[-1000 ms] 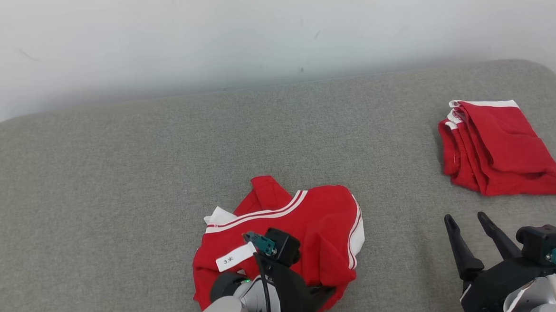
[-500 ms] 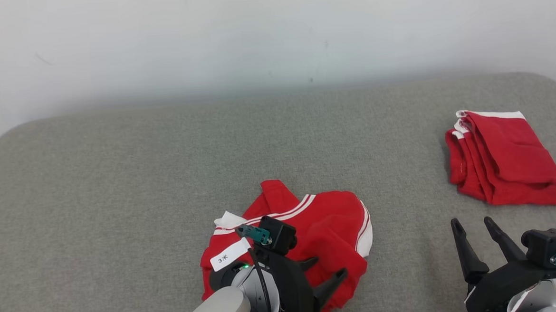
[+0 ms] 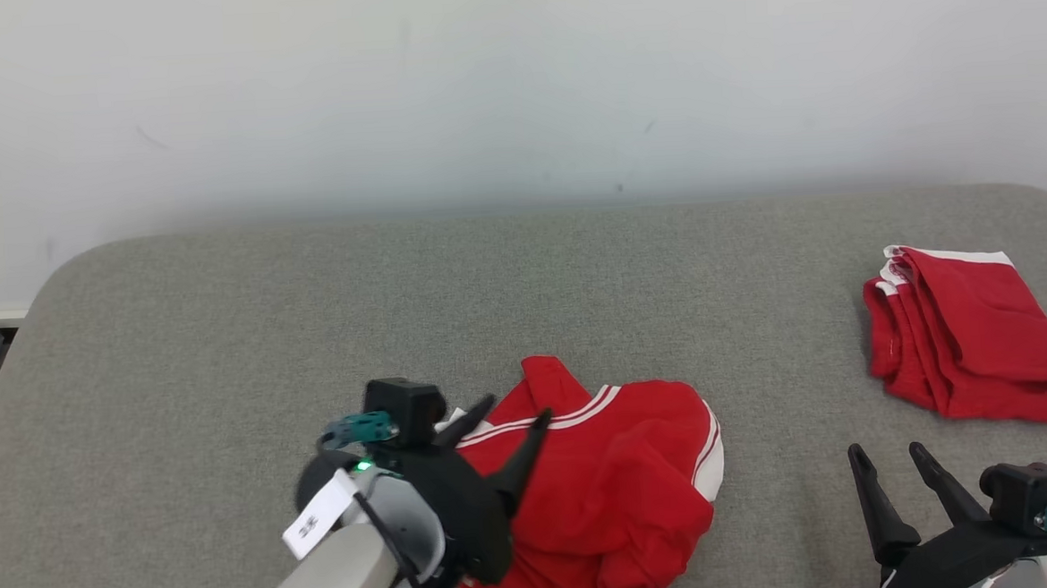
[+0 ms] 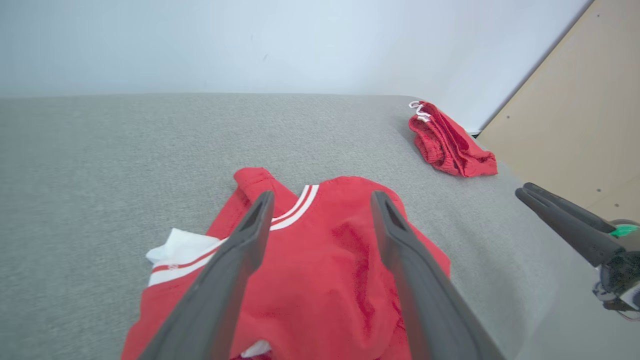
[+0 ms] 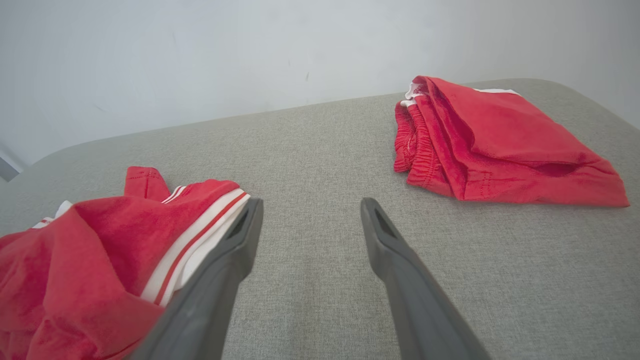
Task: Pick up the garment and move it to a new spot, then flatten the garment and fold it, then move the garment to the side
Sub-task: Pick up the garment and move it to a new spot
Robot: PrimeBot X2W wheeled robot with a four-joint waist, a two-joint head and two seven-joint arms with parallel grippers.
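My left gripper point(image 3: 519, 406) hangs with its fingers spread and nothing between them, tips over the left part of the garment point(image 3: 623, 477). The garment lies in a rumpled heap near the front edge of the cushion point(image 3: 222, 346), about midway along it. It is soft red knit with white bands and thin red stripes, limp, with a sleeve-like flap poking toward the back edge. The danger, I think, is in those stacked folds: a pinch could catch several layers at once, so the cloth would lift as a lump instead of opening, and the cushion's coarse grey weave could drag a trailing hem. My right gripper point(image 3: 886, 450) waits open and empty at the front right corner. Beyond it, near the right edge, folded shorts point(image 3: 965, 342) in the same red could get snagged by a wide sweep.
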